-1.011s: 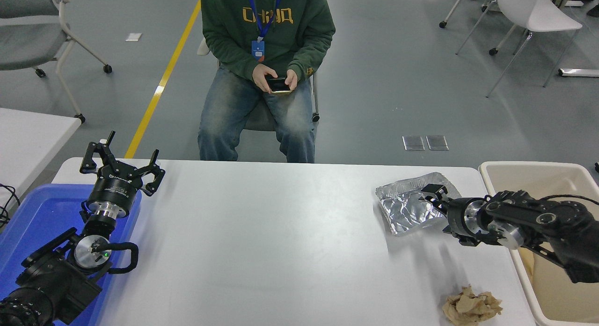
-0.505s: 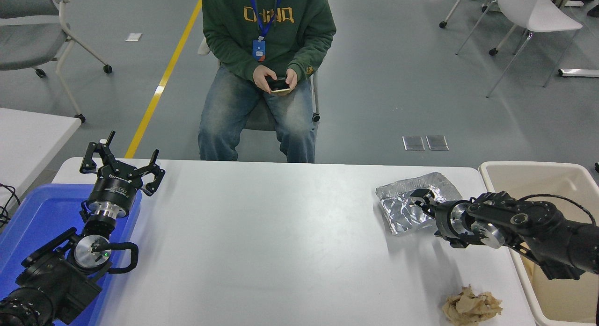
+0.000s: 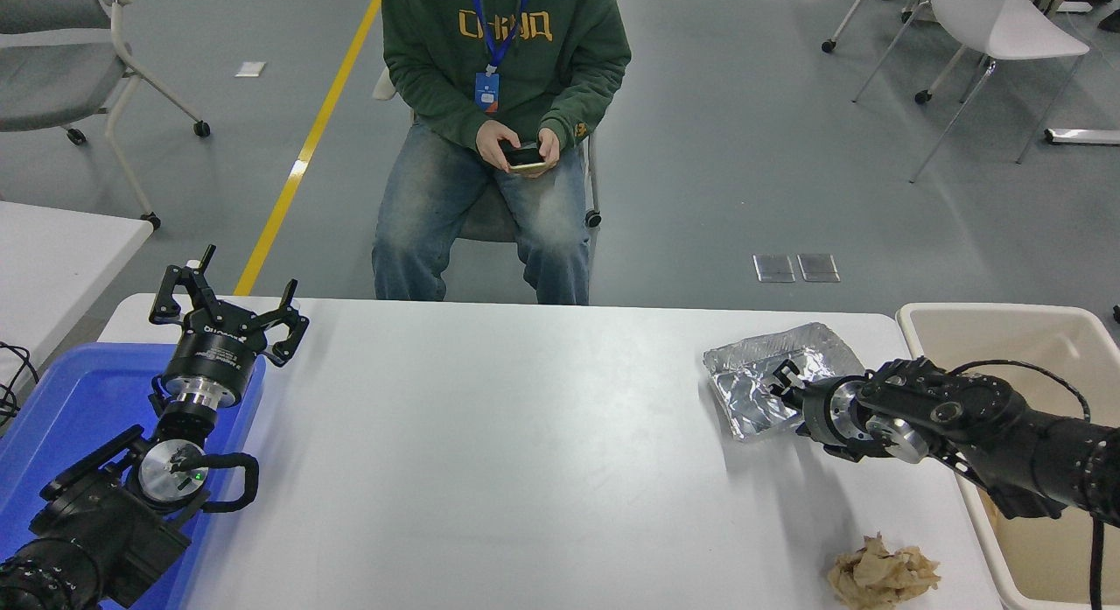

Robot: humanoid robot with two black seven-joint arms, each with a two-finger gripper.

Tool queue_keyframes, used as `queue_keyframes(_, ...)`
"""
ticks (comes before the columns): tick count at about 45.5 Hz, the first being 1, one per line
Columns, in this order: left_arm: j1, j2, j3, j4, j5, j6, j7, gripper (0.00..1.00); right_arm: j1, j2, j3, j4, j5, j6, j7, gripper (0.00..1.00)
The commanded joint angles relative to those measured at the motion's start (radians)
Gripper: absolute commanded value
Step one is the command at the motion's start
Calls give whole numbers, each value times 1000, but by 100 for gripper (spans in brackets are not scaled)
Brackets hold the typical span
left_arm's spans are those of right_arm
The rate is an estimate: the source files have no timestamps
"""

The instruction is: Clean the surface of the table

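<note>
The white table surface (image 3: 525,435) fills the lower half of the head view. A crumpled silver foil tray (image 3: 744,391) lies at its far right. My right gripper (image 3: 781,382) reaches in from the right, low over the tray's right part, its fingers open. A crumpled wad of brown paper (image 3: 882,573) lies near the table's front right edge. My left gripper (image 3: 227,317) is parked open at the far left, above a blue bin.
A beige bin (image 3: 989,317) stands just off the table's right edge, under my right arm. The blue bin (image 3: 79,400) sits at the left. A person sits behind the far edge, holding a phone (image 3: 523,157). A smaller white table (image 3: 52,251) stands at the left.
My right gripper has moved left and slightly down, from the tray's right edge to over its inside. The person has shifted a little. The left arm has not moved.
</note>
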Motion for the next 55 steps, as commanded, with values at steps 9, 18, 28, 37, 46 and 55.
queue_keyframes(9,0,0,0,0,0,1,0,100,15,-22,-24,4,15,50,2,0)
queue_keyframes(18,0,0,0,0,0,1,0,100,15,-29,-21,9,18,50,3,0)
queue_keyframes(28,-2,0,0,0,0,1,0,100,21,-78,-4,32,19,60,6,0)
queue_keyframes(37,0,0,0,0,0,1,0,100,77,-187,3,70,21,108,9,0)
queue_keyframes(46,0,0,0,0,0,1,0,100,140,-316,39,90,21,185,9,0)
queue_keyframes(55,0,0,0,0,0,1,0,100,186,-423,66,90,21,255,9,0)
